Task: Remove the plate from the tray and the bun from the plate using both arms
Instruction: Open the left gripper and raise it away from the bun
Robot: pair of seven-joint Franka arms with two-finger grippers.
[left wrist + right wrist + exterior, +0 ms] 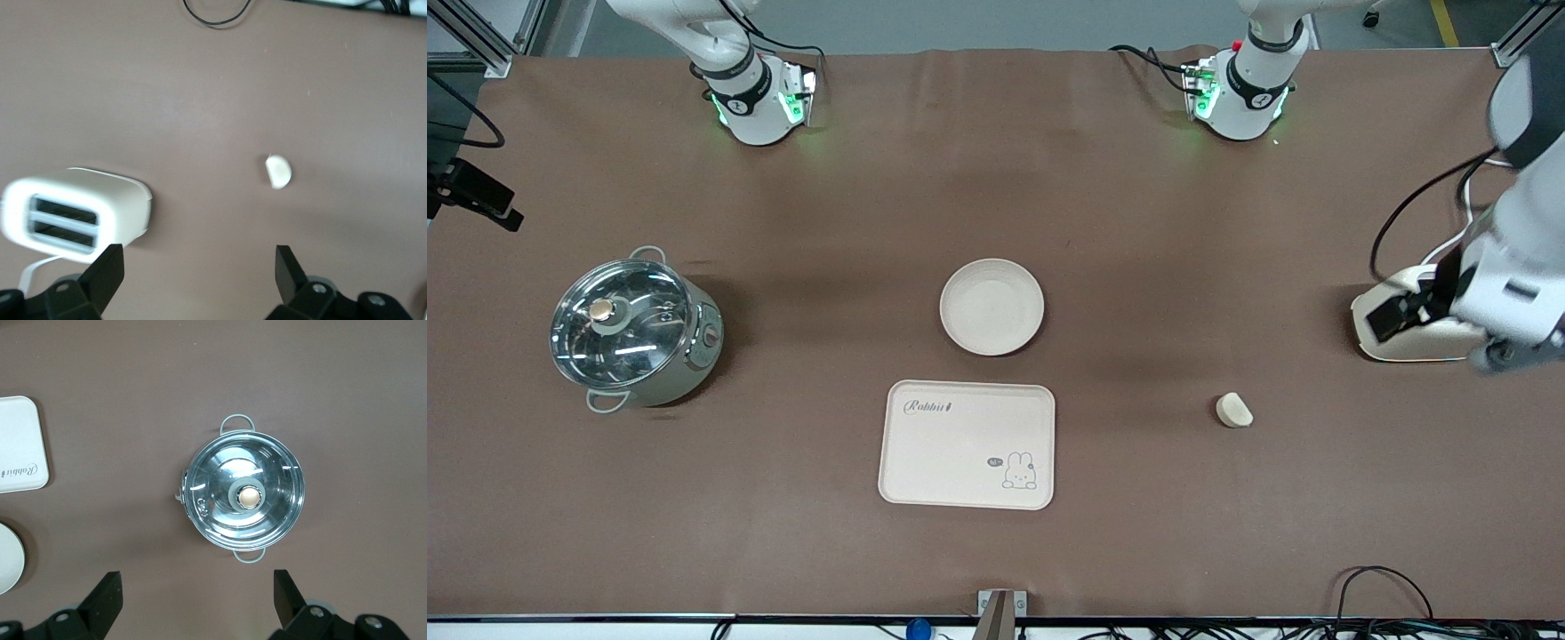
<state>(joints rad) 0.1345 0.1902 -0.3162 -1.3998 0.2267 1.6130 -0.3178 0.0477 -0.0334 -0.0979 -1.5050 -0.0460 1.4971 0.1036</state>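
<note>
The table [996, 178] is covered with a brown cloth, and all the things lie separately on it. The tray [967, 444] lies flat in the middle, nearest to the front camera, and it carries nothing. The plate [991, 307] sits on the cloth just beside the tray, farther from the camera, apart from it and also without load. I judge that both removals are done, because each thing now has its own place.

The pot [636, 329] with its glass lid stands toward the right arm's end of the table, and the toaster [1405, 329] stands at the left arm's end. Neither belongs to the task.

The left gripper [197, 273] hangs in the air over the toaster area with its fingers wide apart and nothing between them. The right gripper [197, 597] is high over the pot, fingers also spread and holding nothing; this arm seems to wait.

The bun [1234, 410] lies alone on the cloth, between the tray and the toaster, well apart from the plate.
</note>
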